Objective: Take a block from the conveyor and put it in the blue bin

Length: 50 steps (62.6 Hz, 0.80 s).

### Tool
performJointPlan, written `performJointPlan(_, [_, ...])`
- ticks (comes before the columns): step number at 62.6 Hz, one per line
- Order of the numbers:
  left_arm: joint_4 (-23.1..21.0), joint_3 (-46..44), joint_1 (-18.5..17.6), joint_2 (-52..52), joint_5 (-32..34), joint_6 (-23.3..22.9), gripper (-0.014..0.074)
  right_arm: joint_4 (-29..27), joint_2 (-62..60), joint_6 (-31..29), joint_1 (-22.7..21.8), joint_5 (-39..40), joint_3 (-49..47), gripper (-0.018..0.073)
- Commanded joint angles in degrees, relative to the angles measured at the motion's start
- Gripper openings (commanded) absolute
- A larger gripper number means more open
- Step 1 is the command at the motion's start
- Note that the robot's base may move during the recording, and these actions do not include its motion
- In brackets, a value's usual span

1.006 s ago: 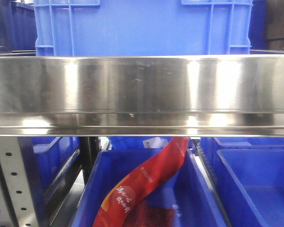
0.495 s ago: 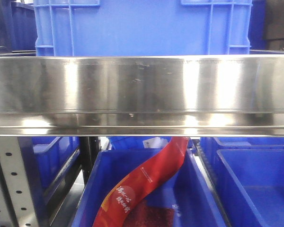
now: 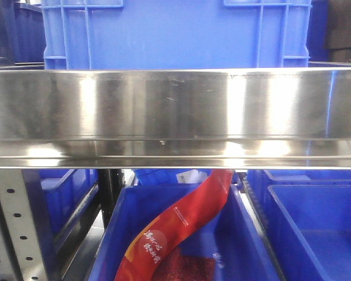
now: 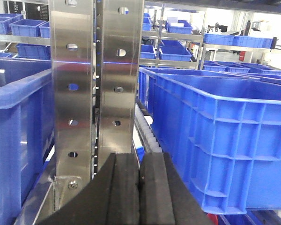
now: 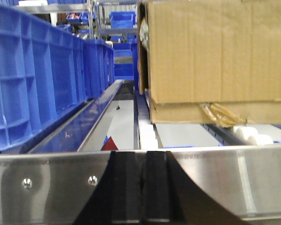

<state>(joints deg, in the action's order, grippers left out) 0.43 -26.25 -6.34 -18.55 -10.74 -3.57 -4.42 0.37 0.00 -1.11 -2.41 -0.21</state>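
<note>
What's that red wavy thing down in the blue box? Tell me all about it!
The red strip is a long, glossy, flat band like a packet or banner, with small white characters printed near its lower end. It curves diagonally from under the steel beam down toward the lower left, lying inside the blue bin. Its top end is hidden by the beam. Nothing grips it.

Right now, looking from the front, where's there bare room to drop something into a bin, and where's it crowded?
The right lower blue bin shows a bare floor; it borders the middle bin. That middle bin is crowded: a red pouch runs diagonally across it. Above, the steel shelf rail spans the whole view, with a big blue crate on it.
</note>
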Motion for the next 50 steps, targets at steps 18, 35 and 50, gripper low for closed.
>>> performJointPlan(18, [0.25, -0.04, 0.13, 0.41, 1.14, -0.06, -0.0111, 0.38, -0.37, 0.00, -0.37, 2.03, 0.21, -0.0168])
performJointPlan(35, [0.25, -0.04, 0.13, 0.41, 1.14, -0.06, -0.0111, 0.50, -0.37, 0.00, -0.37, 1.34, 0.21, -0.0168])
performJointPlan(50, [0.25, -0.04, 0.13, 0.41, 1.14, -0.06, -0.0111, 0.50, -0.37, 0.00, -0.37, 1.45, 0.21, -0.0168])
